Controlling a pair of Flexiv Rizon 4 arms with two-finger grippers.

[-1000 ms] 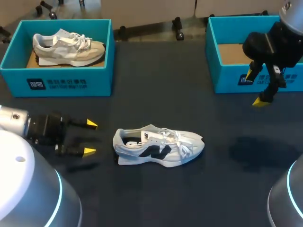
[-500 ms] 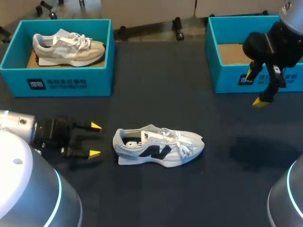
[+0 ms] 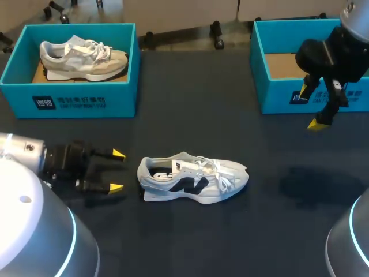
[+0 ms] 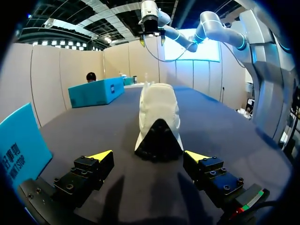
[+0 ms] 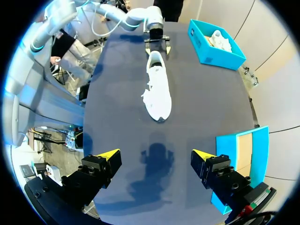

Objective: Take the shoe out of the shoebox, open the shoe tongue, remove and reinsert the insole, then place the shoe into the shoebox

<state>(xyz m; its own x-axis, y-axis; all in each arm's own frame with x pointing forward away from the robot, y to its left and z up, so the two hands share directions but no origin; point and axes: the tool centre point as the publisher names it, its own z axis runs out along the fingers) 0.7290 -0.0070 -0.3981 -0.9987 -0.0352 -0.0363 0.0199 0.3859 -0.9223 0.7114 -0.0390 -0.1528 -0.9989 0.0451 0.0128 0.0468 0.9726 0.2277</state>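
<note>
Back left, teal shoebox [image 3: 69, 101] holding a beige sneaker [image 3: 83, 57]; back right, second shoebox [image 3: 277, 95] behind the spread right claw [image 3: 311, 108]. On the tabletop [image 3: 190, 242], white sneaker [image 3: 193, 179] lying lengthwise left to right, heel facing the spread left claw [image 3: 115, 171], toe pointing right.

From the left wrist camera I saw my left gripper [image 4: 148, 157] standing open, low over the dark table [image 4: 225, 136]. The white shoe [image 4: 157, 110] lay just ahead of its yellow tips, black heel toward me and toe pointing away. A blue shoebox [image 4: 18, 145] stood close beside one finger, and a second shoebox [image 4: 96, 91] stood far across the table.
</note>
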